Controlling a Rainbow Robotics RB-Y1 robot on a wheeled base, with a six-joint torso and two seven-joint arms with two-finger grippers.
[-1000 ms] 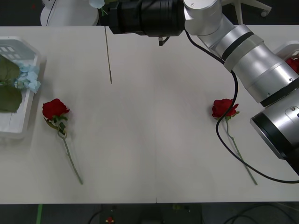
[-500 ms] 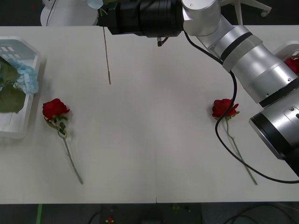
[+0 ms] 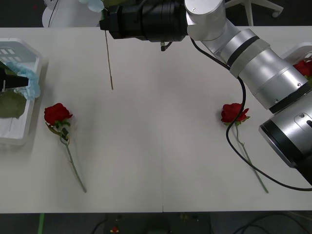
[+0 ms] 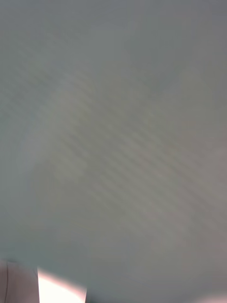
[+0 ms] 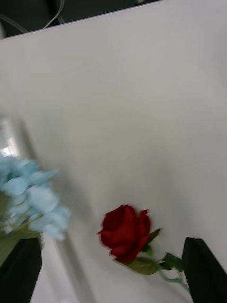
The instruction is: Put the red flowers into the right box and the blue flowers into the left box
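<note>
Now intruding at the desk's (image 3: 161,146) left edge where nothing stood a second ago: left gripper (image 3: 9,80), over the left box (image 3: 19,139), black fingers (image 5: 203,270) spread wide and empty. Drifting leftward too: right gripper (image 3: 104,23), pinching the carried blue hydrangea (image 3: 92,4) high on its stem (image 3: 108,63), which dangles free above the desk's far side.

Handles as almost weightless, by the look of it: fabric petals soft and crushable, stems thin and wiry, likely to swing or twist in a pinch. Best taken on the stem just below the bloom, never on the petals.

Counts three red roses: left rose (image 3: 57,114) near the left box, middle rose (image 3: 233,113) toward the right, and boxed rose (image 3: 304,66) already in the right box (image 3: 296,50). Counts two blue clusters: the carried one and the boxed hydrangea (image 3: 30,82) lying in the left box. Two boxes.
</note>
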